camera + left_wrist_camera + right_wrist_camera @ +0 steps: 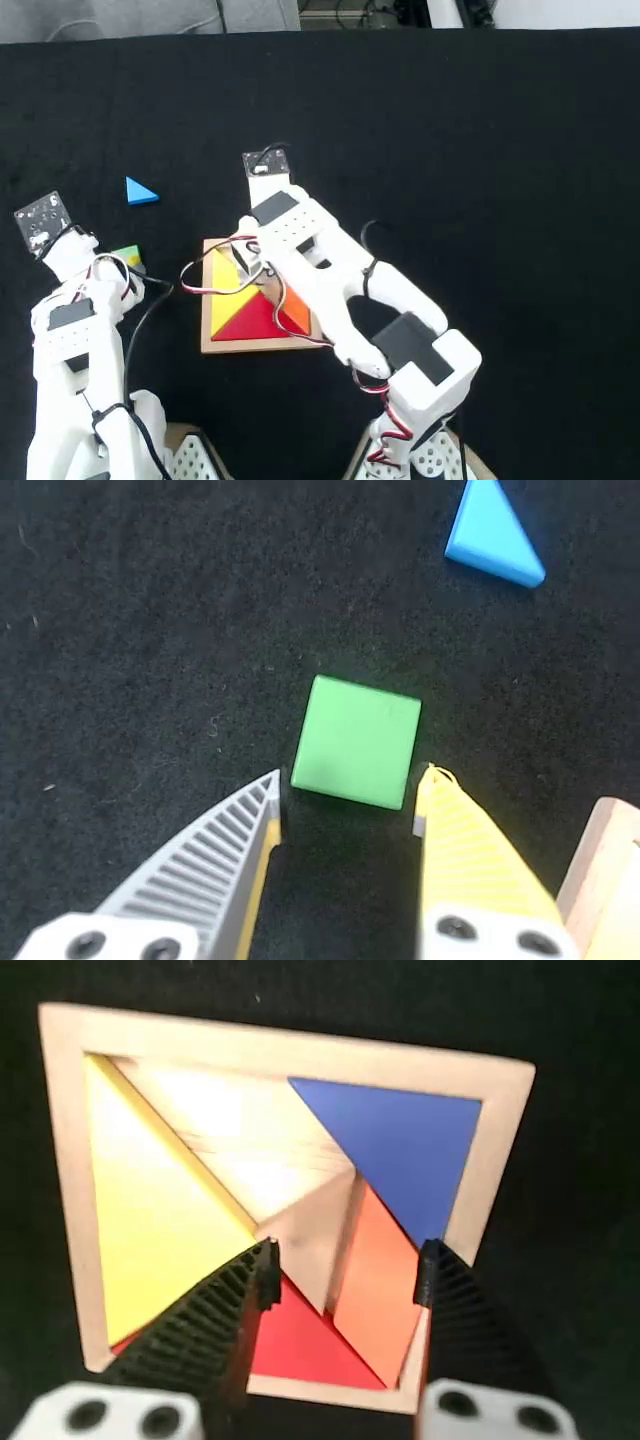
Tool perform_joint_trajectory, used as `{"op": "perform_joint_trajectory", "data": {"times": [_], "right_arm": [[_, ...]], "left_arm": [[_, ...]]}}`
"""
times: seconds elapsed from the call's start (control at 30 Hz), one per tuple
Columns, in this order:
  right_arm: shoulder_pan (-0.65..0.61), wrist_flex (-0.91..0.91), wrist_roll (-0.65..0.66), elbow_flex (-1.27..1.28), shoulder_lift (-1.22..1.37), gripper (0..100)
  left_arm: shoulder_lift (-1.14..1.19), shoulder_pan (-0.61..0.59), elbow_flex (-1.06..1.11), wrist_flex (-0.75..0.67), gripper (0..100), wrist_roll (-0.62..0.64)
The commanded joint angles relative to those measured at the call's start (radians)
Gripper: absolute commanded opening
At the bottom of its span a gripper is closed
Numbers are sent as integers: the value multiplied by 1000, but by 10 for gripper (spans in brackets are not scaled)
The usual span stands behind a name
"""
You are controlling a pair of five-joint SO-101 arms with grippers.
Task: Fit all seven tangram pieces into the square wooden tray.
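The square wooden tray [300, 1055] holds a big yellow triangle [150, 1210], a dark blue triangle [400, 1150], an orange piece [375, 1290] and a red triangle [290, 1345], with bare wood between them. My right gripper [347, 1260] hangs open above the tray's middle. A green square [357, 742] lies on the black cloth left of the tray [250, 345]. My left gripper [352, 788] is open, its fingertips at the square's two near corners. A light blue triangle [492, 535] lies farther off on the cloth [140, 192].
A corner of the tray [605, 870] shows close beside the left gripper's yellow finger [455, 850]. Black cloth covers the table, with open room behind and to the right of the tray. The right arm [330, 280] stretches over the tray's right side.
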Motion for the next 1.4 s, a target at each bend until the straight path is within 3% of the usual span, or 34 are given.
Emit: {"op": "perform_joint_trajectory", "data": {"times": [0.0,0.1,0.17,0.3,0.6,1.37], "right_arm": [[17,80,-6,-93,-16,214],[17,181,26,-243,-25,129],[17,178,135,-335,-21,20],[17,118,327,-377,45,26],[48,121,324,-398,268,11],[43,203,325,-377,174,11]], "left_arm": [[-14,8,-5,-28,220,-5],[-14,8,-5,-28,220,-5],[-14,8,-5,-28,220,-5],[-12,7,-5,-28,220,-5],[-12,7,-5,-28,220,-5],[-12,7,-5,-29,220,-5]]}}
